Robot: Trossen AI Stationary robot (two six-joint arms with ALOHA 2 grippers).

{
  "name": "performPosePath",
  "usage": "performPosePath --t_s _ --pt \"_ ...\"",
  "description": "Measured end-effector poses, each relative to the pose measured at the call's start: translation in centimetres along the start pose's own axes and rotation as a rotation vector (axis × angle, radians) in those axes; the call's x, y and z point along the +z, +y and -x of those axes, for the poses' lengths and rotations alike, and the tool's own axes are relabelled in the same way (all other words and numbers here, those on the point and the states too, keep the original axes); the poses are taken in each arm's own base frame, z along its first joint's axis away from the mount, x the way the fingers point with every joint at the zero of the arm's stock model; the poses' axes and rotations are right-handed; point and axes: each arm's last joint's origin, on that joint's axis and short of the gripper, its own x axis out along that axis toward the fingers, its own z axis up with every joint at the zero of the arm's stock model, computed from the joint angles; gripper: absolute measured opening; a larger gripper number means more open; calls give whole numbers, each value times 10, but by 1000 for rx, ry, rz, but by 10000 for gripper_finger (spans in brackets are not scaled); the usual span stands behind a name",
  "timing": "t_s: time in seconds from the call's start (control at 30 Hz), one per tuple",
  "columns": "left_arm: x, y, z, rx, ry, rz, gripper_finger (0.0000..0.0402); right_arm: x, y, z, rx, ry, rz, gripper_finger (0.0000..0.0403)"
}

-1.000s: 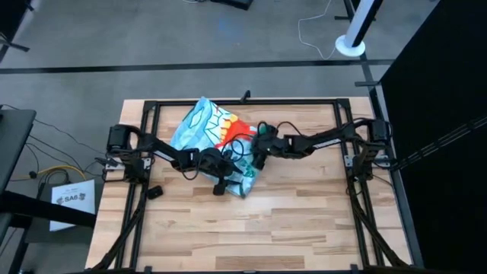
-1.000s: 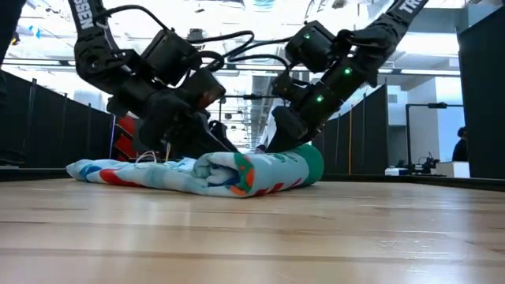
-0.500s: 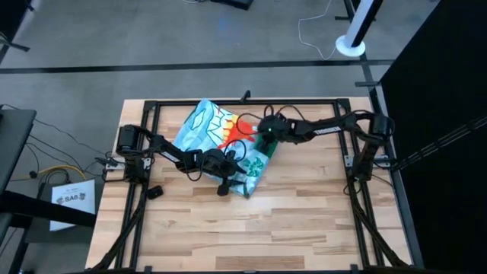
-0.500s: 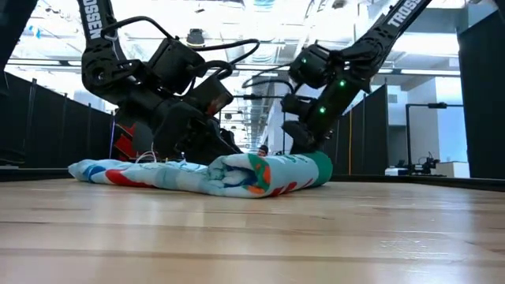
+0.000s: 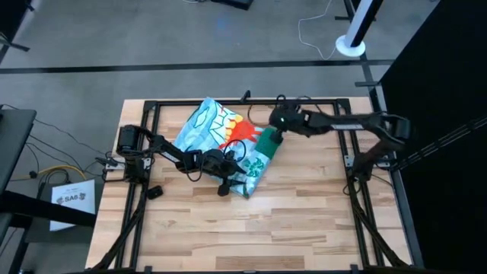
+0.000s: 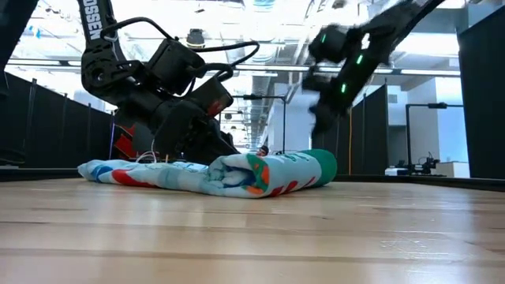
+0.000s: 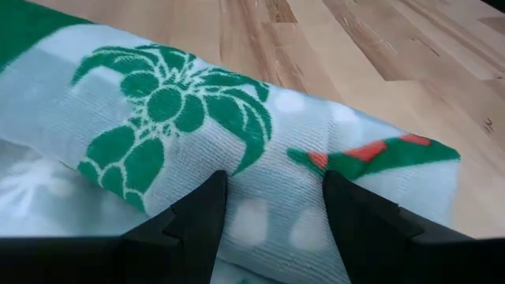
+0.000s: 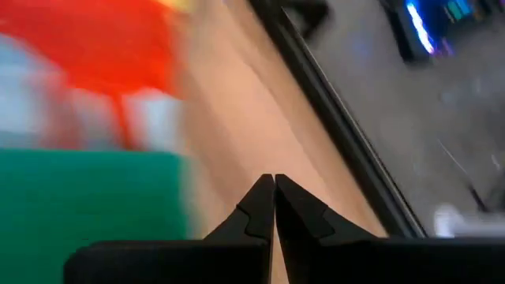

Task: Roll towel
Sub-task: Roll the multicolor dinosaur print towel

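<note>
The towel (image 5: 209,125) lies on the wooden table, its far-left part spread flat. Its near-right part is wound into a roll (image 5: 256,161) whose green end (image 6: 322,167) points toward the far right. My left gripper (image 7: 272,185) stands open, low over the flat part, at the side of the roll (image 7: 181,110). My right gripper (image 8: 274,189) is shut on nothing. It hangs in the air above and beyond the roll's green end (image 5: 268,142) and shows blurred in the low view (image 6: 319,110). My left gripper lays both open fingertips (image 7: 207,197) against the side of the roll (image 7: 268,170), near the roll's near end. The fingers come slanting down from the table's left, over the flat part, and lie across the roll. The roll rests on the table.
A black metal frame (image 5: 243,101) runs round the table's far half and both arm bases. Cables loop over the towel by the grippers (image 5: 240,144). A small black object (image 5: 154,190) lies near the left frame rail. Bare wood fills the near half (image 5: 251,228).
My right gripper has come off the roll's green end, risen and drawn back toward the far right edge. My left gripper has shifted a little toward the right with the roll. The roll has moved slightly toward the far right, while the flat part has stayed on the table.
</note>
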Motion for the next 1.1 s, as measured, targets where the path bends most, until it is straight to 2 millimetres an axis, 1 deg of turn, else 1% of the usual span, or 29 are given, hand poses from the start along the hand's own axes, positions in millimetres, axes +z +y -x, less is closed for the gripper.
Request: performPosePath --t_s 0.1,0.17,0.27,0.37,0.43,0.5,0.63,0.7,0.77,0.87,0.97,1.0,1.1 --pt "1 0 0 42 -7 14 200 5 23 29 144 -133 16 0" --pt "1 1 -1 63 -21 18 200 3 42 38 240 -203 -6 0" --pt "6 2 -3 88 -33 36 200 -8 73 38 326 -276 -28 0" --pt "13 3 -8 124 -48 58 200 -20 99 33 381 -323 -30 0" --pt "18 2 -15 149 -66 81 200 -27 111 29 406 -338 -37 0" --pt "20 0 -26 161 -71 112 200 -30 118 27 417 -344 -32 0" --pt "24 -7 -56 153 -92 146 200 -34 121 21 404 -316 -2 0" --pt "27 -11 -68 142 -105 152 200 -37 118 19 366 -305 20 0" --pt "29 -16 -76 127 -112 157 200 -42 112 22 320 -306 54 0" --pt "31 -22 -80 114 -118 175 200 -52 97 28 292 -332 42 0" --pt "31 -25 -80 136 -121 182 200 -69 85 33 306 -345 -14 0" --pt "31 -25 -80 137 -121 183 200 -74 86 36 339 -365 -26 0" --pt "34 -25 -82 136 -123 170 200 -80 95 43 413 -436 -47 0"
